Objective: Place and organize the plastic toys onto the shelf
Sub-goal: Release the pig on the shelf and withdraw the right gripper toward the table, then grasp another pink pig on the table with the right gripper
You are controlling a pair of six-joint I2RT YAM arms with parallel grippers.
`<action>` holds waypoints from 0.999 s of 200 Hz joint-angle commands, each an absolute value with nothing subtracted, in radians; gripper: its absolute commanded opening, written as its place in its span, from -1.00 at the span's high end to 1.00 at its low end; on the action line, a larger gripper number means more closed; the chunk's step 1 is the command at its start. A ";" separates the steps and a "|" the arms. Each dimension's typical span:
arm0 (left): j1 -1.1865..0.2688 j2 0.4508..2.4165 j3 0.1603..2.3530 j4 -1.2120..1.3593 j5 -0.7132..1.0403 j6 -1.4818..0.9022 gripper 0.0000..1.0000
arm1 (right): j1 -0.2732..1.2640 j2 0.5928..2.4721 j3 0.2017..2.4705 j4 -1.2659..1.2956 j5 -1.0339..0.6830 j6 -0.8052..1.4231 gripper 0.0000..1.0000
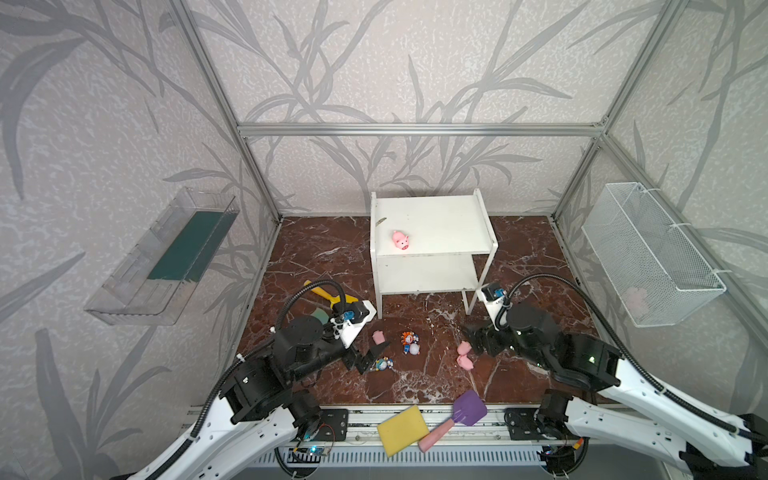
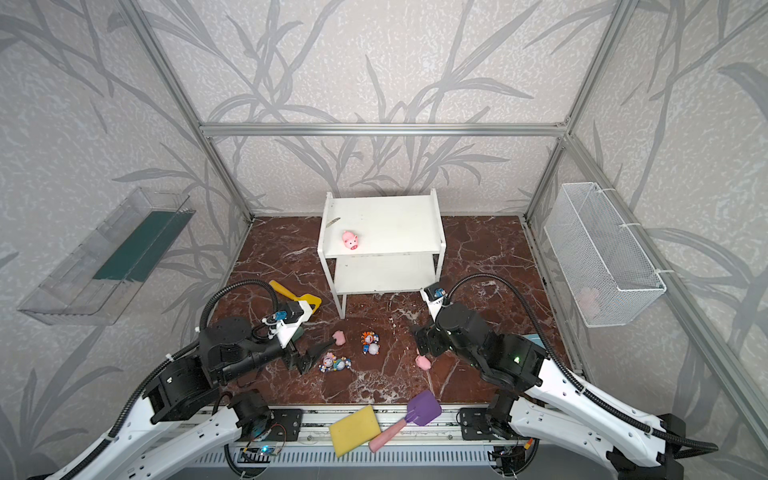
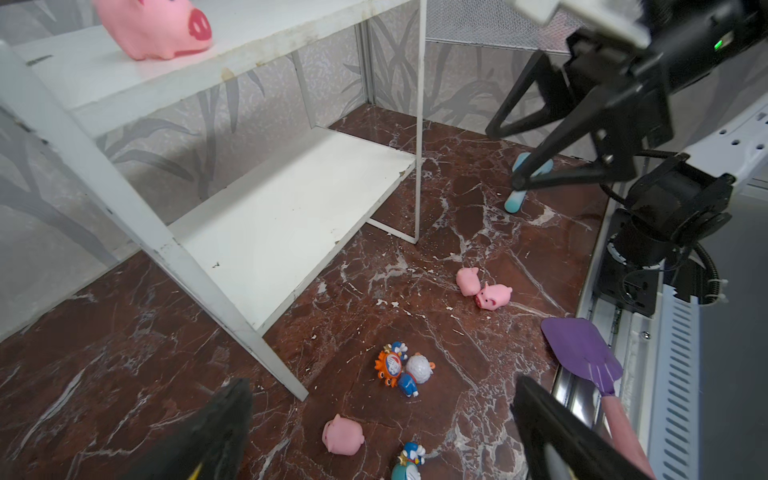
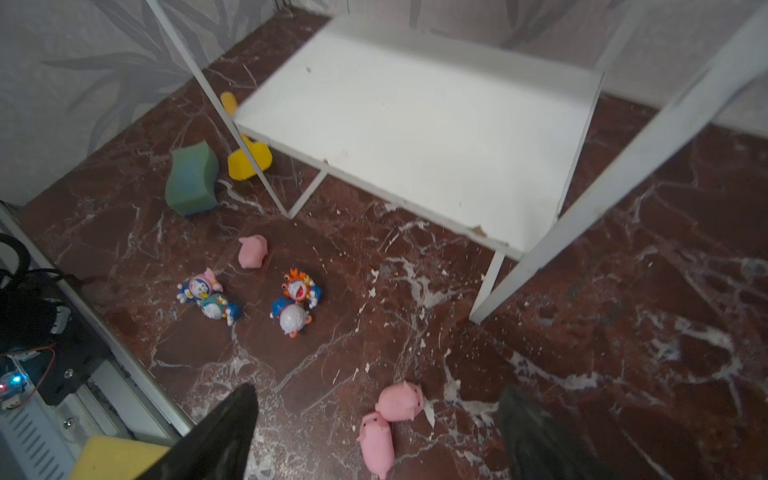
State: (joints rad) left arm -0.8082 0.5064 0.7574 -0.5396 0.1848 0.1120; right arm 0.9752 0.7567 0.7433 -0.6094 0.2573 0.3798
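The shelf [image 1: 449, 220] stands at the back of the bench [image 1: 536, 257], its top board carrying one pig [image 1: 400, 240] upright near the left panel, its lower board bare; seven toys lie on the bench in front, so the task looks barely begun; the step in hand seems to be a pick by the right gripper [image 3: 505, 156], which hangs over the pair of pigs [image 4: 399, 401] lying on the bench; those two touch each other, so the descent should centre on one alone and close across its narrow body, lest the neighbour be pinched or nudged away; the pig would then sit best beside the one on the top board, in a row and clear of the edge; the right fingers [image 4: 224, 436] are spread wide, empty and touching nothing; the left gripper [image 1: 376, 357] is spread as wide and holds nothing, its fingers high above the bench and clear of the lone pig [image 1: 378, 336]; the orange and white figurines [image 1: 409, 338] lie between the arms, the pink and teal figurines [image 2: 329, 360] below the left fingers, all four on the bench.
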 commanded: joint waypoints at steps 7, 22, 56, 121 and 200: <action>-0.804 0.517 0.738 -0.511 0.283 0.115 -0.98 | 0.976 0.778 0.606 -0.555 0.236 0.607 -0.63; -0.804 0.527 0.740 -0.514 0.285 0.113 -0.98 | 0.976 0.844 0.563 -0.535 0.245 0.672 -0.45; -0.804 0.541 0.740 -0.515 0.288 0.112 -0.99 | 0.973 0.940 0.507 -0.510 0.284 0.770 -0.06; -0.803 0.541 0.736 -0.519 0.275 0.123 -0.98 | 0.963 1.018 0.463 -0.447 0.150 0.758 0.28; -0.802 0.530 0.729 -0.516 0.274 0.126 -0.98 | 0.963 1.094 0.451 -0.383 -0.025 0.699 0.59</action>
